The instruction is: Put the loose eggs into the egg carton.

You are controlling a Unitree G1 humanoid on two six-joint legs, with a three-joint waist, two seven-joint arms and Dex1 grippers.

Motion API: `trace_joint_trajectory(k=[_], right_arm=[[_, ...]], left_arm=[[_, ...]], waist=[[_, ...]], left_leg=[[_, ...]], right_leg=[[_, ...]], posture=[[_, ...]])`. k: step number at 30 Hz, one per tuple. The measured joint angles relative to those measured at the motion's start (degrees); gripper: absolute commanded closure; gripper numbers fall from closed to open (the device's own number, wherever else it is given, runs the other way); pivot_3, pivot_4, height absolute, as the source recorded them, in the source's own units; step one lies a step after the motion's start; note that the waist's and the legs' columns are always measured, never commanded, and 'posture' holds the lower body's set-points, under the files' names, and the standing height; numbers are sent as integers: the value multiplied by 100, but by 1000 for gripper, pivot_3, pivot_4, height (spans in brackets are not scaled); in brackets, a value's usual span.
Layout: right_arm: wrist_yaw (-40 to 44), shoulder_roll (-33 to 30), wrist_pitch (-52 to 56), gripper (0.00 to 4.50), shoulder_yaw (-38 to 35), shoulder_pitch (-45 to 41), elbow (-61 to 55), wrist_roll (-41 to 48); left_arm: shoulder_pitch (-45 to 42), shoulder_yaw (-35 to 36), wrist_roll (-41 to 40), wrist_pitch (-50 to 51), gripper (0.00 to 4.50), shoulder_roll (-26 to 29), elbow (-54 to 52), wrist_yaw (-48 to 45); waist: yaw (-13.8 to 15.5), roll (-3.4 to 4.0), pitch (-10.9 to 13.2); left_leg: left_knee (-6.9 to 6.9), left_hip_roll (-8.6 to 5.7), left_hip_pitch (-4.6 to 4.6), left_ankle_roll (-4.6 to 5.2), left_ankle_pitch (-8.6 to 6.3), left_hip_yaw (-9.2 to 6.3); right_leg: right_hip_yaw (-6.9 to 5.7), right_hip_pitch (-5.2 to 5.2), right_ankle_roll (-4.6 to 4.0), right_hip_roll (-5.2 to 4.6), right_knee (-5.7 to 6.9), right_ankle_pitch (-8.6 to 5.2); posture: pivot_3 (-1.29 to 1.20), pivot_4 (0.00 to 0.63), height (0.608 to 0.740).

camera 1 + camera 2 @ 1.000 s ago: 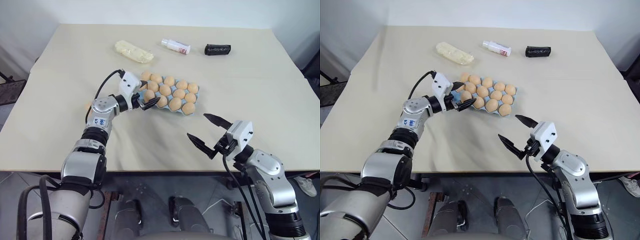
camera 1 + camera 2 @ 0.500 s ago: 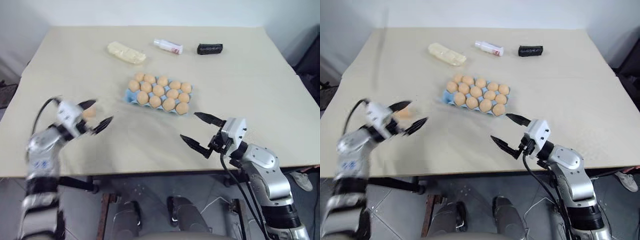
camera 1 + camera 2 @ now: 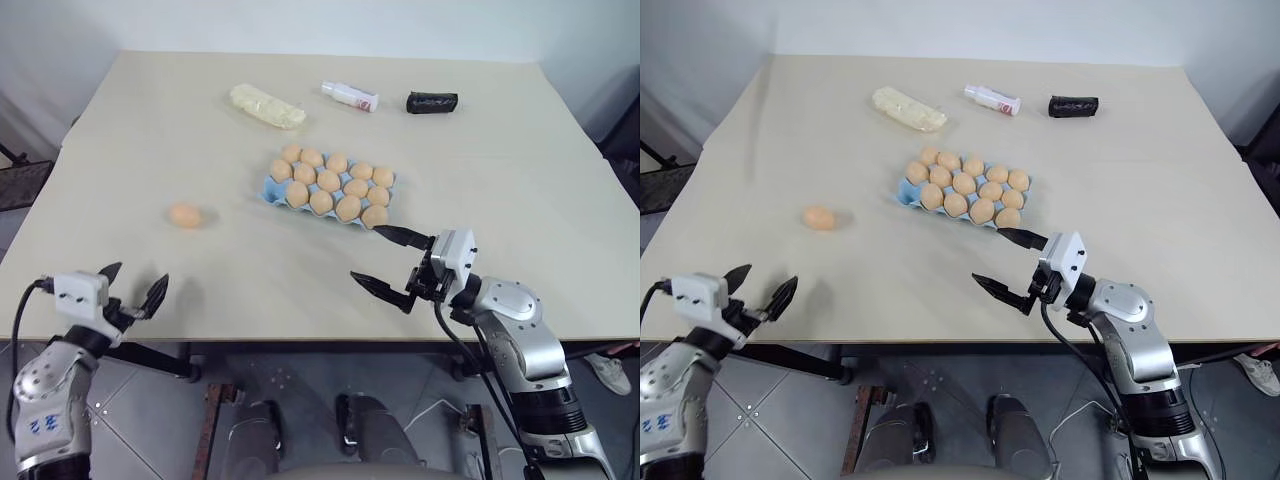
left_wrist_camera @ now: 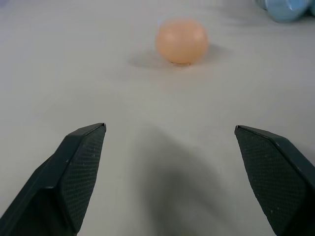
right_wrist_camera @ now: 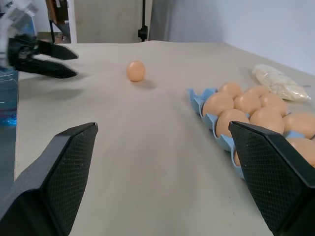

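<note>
Left eye view: egg carton (image 3: 272, 188) nearly full; both hands (image 3: 127, 290) (image 3: 390, 264) wide open, empty.

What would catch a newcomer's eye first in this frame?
The light blue egg carton mid-table, packed with tan eggs, stands out first. Next, one loose egg lies alone on the table to the carton's left. Both grippers hang open at the near edge: the left gripper facing that egg, the right gripper just before the carton.
</note>
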Motion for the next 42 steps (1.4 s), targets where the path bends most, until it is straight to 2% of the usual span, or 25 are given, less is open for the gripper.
trace_joint_trajectory(k=[2,4,10,15,19,22,24,28,33,38,41,42], right_arm=[[8,4,0,0,-4,-35,40,-2],[9,12,-7,0,-2,-71,66,-6],[-22,58,-36,0,1,-88,105,-50],[-91,89,-60,0,-1,-84,102,-74],[-150,91,-59,0,-4,-71,90,-78],[-226,91,-56,0,-9,-47,73,-77],[-249,90,-52,0,-9,-35,55,-77],[-344,89,-25,0,-27,5,6,-78],[-393,84,24,0,-42,47,-48,-80],[-491,85,22,0,-48,74,-108,-108],[-571,82,25,0,-54,153,-237,-124],[-599,80,27,0,-58,176,-280,-124]], left_arm=[[-494,-178,68,148,24,-4,42,210],[-1144,-412,267,157,24,-2,379,405],[-2452,-901,629,110,24,-51,1663,761],[-3011,-1130,815,16,24,-48,2605,770],[-3251,-1294,960,-67,916,-25,3134,763],[-3332,-1322,985,-127,1917,23,3330,680],[-3340,-1326,978,-199,2204,30,3369,575],[-3521,-1382,783,-340,2211,-86,3356,112],[-4433,-1765,748,-587,2211,-417,3437,-454],[-5297,-2205,1011,-984,2211,-729,4475,-727],[-5475,-2320,1150,-1157,2211,-817,5084,-800],[-5508,-2321,1164,-1211,1872,-830,5242,-802]], waist=[[0,-1,-1],[-2,-2,-1],[-20,-3,-2],[-8,-3,-2],[-9,-3,-2],[-10,-3,-1],[-7,-3,-2],[12,-3,-1],[126,-3,-1],[110,-3,-2],[78,-3,-1],[74,-3,-1]], left_leg=[[0,-3,-2,1,1,0],[-1,-6,-2,3,2,4],[-3,0,-4,16,7,31],[-3,20,-3,3,4,38],[-1,21,-3,2,3,47],[-1,22,-3,2,2,52],[-2,24,-3,1,1,52],[0,26,-5,-9,-5,62],[9,12,-10,-22,-14,76],[7,13,-7,3,-2,74],[3,21,-11,-3,-2,68],[3,23,-13,-7,-1,68]], right_leg=[[1,1,12,1,0,7],[-2,0,100,4,-2,56],[-11,-14,106,39,-9,58],[-9,-22,97,67,-7,53],[-3,-28,97,67,-4,53],[-1,-29,97,64,-4,53],[-1,-29,97,64,-5,53],[-4,-29,97,63,-5,53],[-4,-29,99,63,-6,55],[9,-32,99,69,-9,55],[15,-43,98,78,-7,53],[15,-47,98,81,-5,52]], posture=[[0,150,740],[0,150,740],[0,150,740],[0,150,740],[0,150,740],[0,150,740],[0,150,740],[0,150,740],[0,150,740],[0,150,740],[0,150,740],[0,150,740]])
